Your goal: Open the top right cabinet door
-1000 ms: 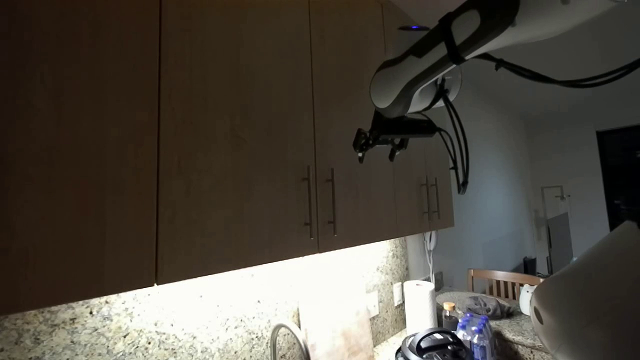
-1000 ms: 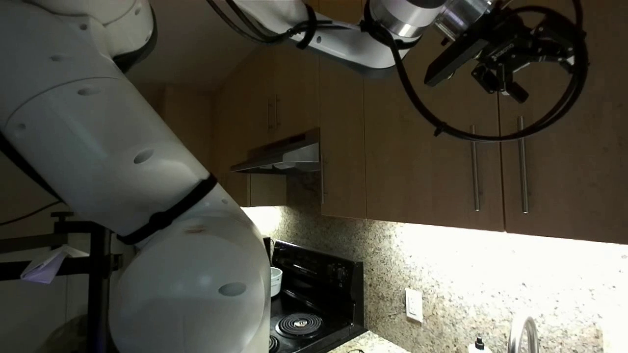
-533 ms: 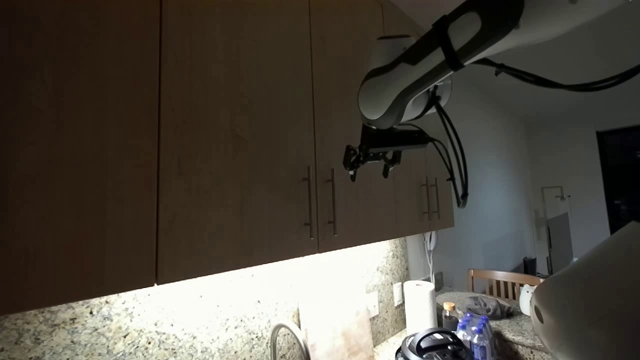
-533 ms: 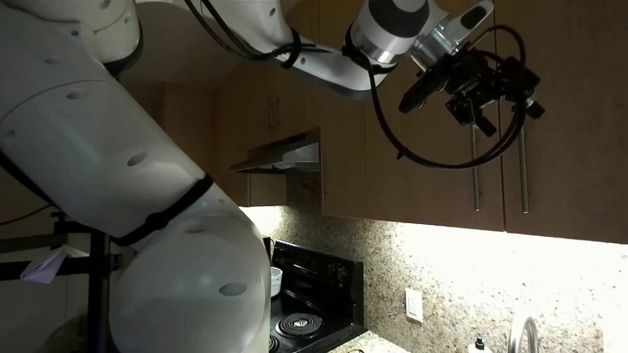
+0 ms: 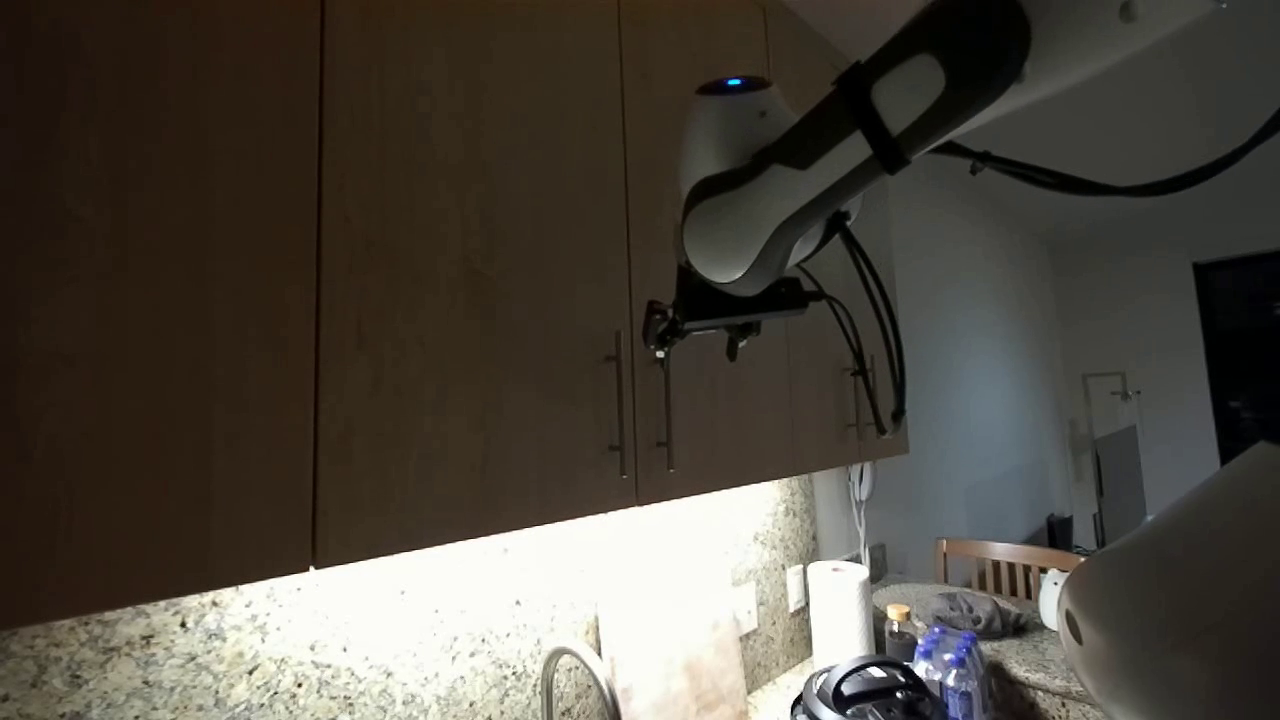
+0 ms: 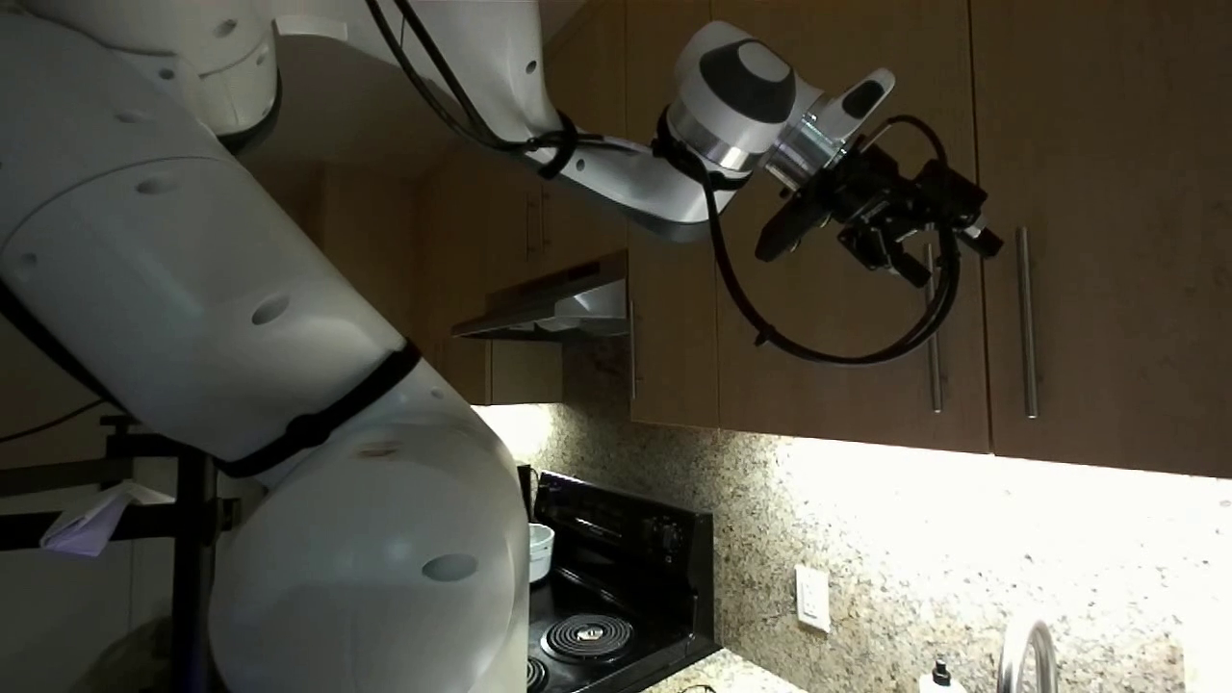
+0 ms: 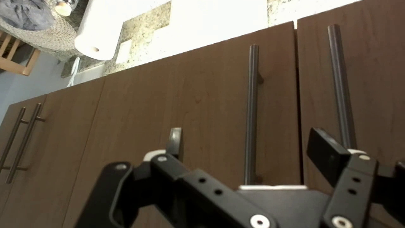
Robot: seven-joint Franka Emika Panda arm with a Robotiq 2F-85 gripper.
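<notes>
In an exterior view, a plain wood panel (image 5: 160,300) fills the left edge; beside it stands a wood door (image 5: 470,300) with a metal bar (image 5: 620,410) low on its right edge; next along, the top right cabinet door (image 5: 725,430) sits closed, a slim handle (image 5: 668,420) low on its own left edge; the gripper (image 5: 697,354) hangs before this door, near the handle's upper end; in the wrist view, upside down, its fingers (image 7: 175,142) stand well apart, released, that handle showing in the gap, though I cannot tell whether anything touches it; farther right come the white arm (image 5: 815,185) and, lower down, a paper towel roll (image 5: 842,615), an orange-capped bottle (image 5: 900,640), blue-capped water bottles (image 5: 955,680), a grey cloth (image 5: 972,613) and a wooden chair (image 5: 1005,548).
</notes>
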